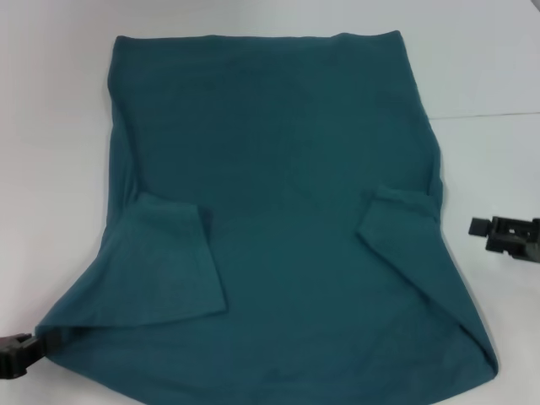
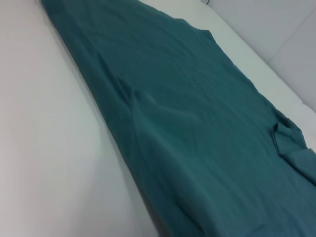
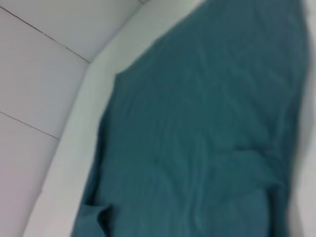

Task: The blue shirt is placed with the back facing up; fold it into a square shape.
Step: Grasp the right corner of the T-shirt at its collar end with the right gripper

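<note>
The large dark teal-blue cotton shirt point(image 1: 287, 228) lay spread over the white table point(image 1: 59, 169), filling the frame's centre, plain side up, both short sleeves folded inward. The left gripper point(image 1: 18, 353) sat at lower left, apparently pinching the shirt's corner. The right gripper point(image 1: 506, 236) hovered at right, clear of the cloth; whether its fingers were open I cannot tell.

The blue shirt point(image 1: 287, 211) lies flat, both sleeves folded inward.
</note>
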Tool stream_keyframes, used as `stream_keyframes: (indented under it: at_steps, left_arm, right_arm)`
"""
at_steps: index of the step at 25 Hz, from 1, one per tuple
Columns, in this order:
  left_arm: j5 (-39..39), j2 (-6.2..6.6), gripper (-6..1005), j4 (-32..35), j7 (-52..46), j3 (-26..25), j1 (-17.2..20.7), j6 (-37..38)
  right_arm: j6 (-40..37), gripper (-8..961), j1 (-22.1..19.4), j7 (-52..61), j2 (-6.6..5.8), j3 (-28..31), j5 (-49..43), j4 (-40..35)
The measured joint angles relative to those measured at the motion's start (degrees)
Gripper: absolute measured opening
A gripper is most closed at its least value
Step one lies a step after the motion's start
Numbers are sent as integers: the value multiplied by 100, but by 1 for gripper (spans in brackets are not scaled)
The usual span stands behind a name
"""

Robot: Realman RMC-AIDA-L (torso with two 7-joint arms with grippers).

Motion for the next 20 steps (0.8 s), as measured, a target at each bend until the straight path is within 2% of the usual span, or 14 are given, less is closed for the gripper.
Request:
stream_keyframes:
  at_steps: [5, 13, 20]
  left_arm:
    - [-25, -6, 3, 19, 17, -31, -10, 78]
    - [-35, 2, 3, 2, 22, -15, -80, 80]
    - [-43, 12, 3, -16, 22, -23, -138, 58]
  right_arm:
    - [91, 698, 31, 175, -4, 19, -411, -8]
    - [406, 695, 401, 259, 166, -27, -981, -4]
    - [529, 694, 545, 427, 202, -10, -1349, -5]
